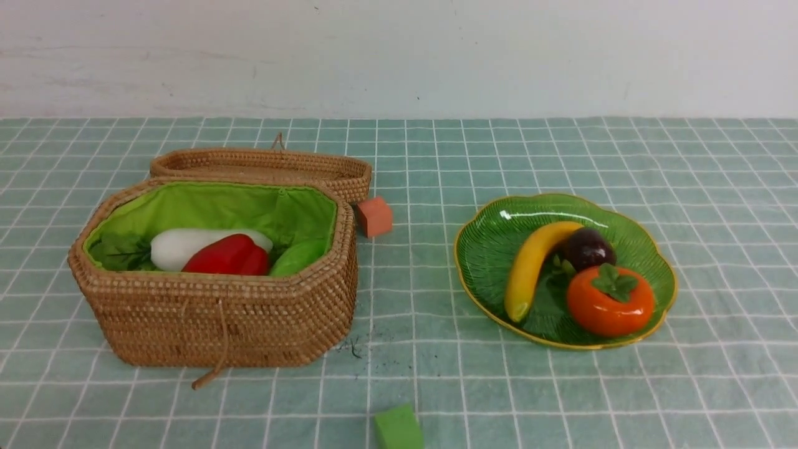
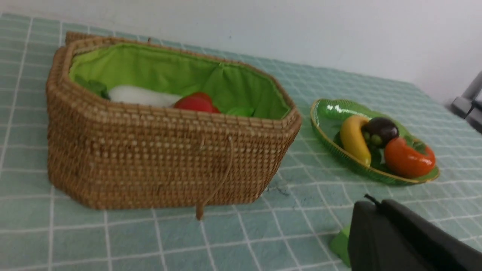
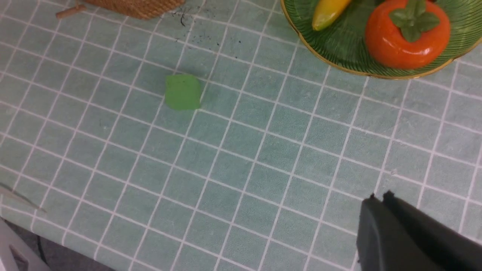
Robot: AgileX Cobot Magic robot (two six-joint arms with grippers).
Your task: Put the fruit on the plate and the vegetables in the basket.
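Note:
On the right, the green leaf-shaped plate [image 1: 492, 249] carries the yellow banana [image 1: 530, 265], the dark purple mangosteen [image 1: 589, 247] and the orange persimmon [image 1: 608, 305]. The open wicker basket [image 1: 212, 318] on the left holds the white radish [image 1: 181, 246], the red bell pepper [image 1: 227, 257] and the light green gourd [image 1: 298, 257]; the carrot is hidden. No arm shows in the front view. My left gripper [image 2: 374, 203] is shut and empty, high over the cloth in front of the plate [image 2: 325, 113]. High above the cloth, well in front of the plate, my right gripper [image 3: 378, 197] is shut and empty too.
A small green foam block [image 1: 398, 428] lies near the front edge of the checked tablecloth. An orange-brown cube [image 1: 374, 216] sits beside the basket's lid [image 1: 262, 165], which lies flat behind the basket. A cord loop [image 1: 215, 368] hangs down the basket's front.

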